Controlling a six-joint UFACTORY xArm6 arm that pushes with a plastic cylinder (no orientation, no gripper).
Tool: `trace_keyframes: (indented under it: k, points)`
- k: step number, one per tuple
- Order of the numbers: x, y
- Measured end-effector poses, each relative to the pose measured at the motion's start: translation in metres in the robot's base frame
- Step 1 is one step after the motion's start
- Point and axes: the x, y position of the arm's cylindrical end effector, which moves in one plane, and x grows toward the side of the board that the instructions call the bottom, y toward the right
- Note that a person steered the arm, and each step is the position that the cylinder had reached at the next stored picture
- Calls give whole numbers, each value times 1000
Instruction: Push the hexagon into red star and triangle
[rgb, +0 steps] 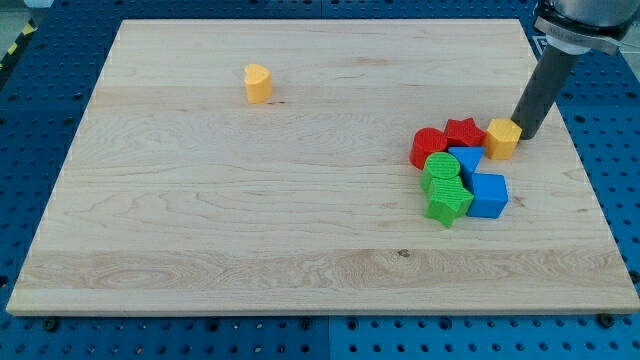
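The yellow hexagon (503, 138) stands at the view's right, touching the right side of the red star (465, 131). A blue triangle-like block (467, 159) lies just below the red star. My tip (526, 135) is right beside the hexagon's right side, touching it or nearly so. The dark rod rises from there toward the view's top right.
A round red block (428, 147) sits left of the red star. A green round block (440, 172), a green star (448, 206) and a blue cube (489, 195) crowd below. A yellow heart (258, 83) stands alone at the upper left. The board's right edge (578, 150) is close.
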Motion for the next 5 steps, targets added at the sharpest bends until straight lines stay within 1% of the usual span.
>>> trace_keyframes:
  k: [1, 2, 3, 4, 5]
  points:
    - [-25, 4]
    - [-29, 3]
    - [-3, -3]
    - [1, -4]
    - [14, -9]
